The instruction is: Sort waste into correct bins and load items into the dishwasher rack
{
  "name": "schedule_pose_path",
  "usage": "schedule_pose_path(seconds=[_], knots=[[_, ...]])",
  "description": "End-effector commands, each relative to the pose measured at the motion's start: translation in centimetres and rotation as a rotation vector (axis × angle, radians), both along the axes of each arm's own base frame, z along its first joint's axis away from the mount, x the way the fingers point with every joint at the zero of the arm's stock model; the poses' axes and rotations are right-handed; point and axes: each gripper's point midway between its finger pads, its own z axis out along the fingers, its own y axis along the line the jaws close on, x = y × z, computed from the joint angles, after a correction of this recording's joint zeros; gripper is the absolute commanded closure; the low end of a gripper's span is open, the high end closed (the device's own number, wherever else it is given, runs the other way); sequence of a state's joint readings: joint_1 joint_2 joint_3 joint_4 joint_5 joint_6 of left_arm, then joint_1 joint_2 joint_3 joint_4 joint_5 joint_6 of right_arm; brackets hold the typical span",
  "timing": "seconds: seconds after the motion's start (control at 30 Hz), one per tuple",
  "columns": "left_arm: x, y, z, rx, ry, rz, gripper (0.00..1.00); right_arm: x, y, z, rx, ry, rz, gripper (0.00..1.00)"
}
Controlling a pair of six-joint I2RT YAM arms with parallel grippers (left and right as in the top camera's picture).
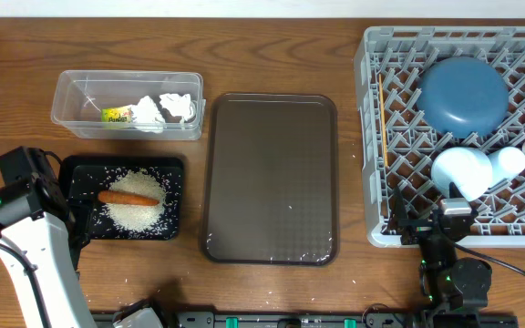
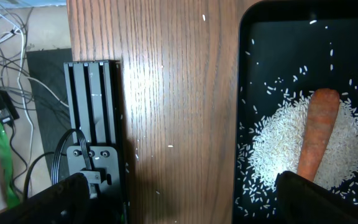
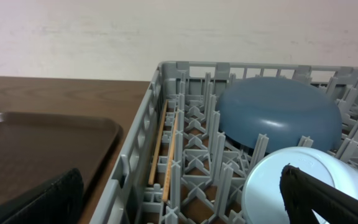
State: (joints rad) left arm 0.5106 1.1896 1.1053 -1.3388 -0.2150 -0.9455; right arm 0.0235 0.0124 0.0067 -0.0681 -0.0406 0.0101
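Left claw (image 2: 180, 202) we see wide open, empty, touching nothing, just beside black tray (image 2: 260, 62); carrot (image 2: 317, 134) lies on rice (image 2: 277, 149) there. Right claw (image 3: 182, 200) wide, empty, at rack (image 3: 138, 149) holding dish (image 3: 278, 112), bowl (image 3: 275, 186), chopsticks (image 3: 160, 146). Tissues (image 1: 169, 107), wrapper (image 1: 117, 115) in tub (image 1: 66, 95).

At the right of the counter (image 1: 272, 55), the grey rack (image 1: 373, 137) holds the dark-blue dish (image 1: 463, 96) face down, the light-blue bowl (image 1: 460, 171) with the white cup (image 1: 509, 162) just beside it, and chopsticks (image 1: 383, 118) along its left wall. The brown tray (image 1: 272, 178) lies in the middle. Left of it, tissues (image 1: 167, 109) and a wrapper (image 1: 115, 115) sit in the clear tub (image 1: 66, 100); the carrot (image 1: 128, 197) lies on rice (image 1: 133, 214) in the black tray (image 1: 176, 223).
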Motion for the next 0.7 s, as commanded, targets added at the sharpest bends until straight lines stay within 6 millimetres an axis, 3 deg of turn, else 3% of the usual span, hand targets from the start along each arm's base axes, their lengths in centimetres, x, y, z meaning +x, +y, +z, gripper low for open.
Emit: schedule_pose_path(seconds=[0.0,0.37,0.53,0.67], knots=[[-0.2,0.1,0.0,0.001,0.01,0.005,0.02,0.0,-0.4,0.0,-0.016,-0.001,-0.018,0.01],[-0.6,-1.3,3.0,0.099,-0.162,-0.06,0.02,0.0,-0.4,0.0,-0.016,-0.001,-0.019,0.01],[2.2,-3.6,3.4,0.143,-0.337,-0.226,0.02,0.0,-0.4,0.0,-0.016,-0.001,-0.018,0.01],[4.3,-6.0,2.6,0.168,-0.495,-0.374,0.02,0.0,-0.4,0.0,-0.016,-0.001,-0.018,0.01]])
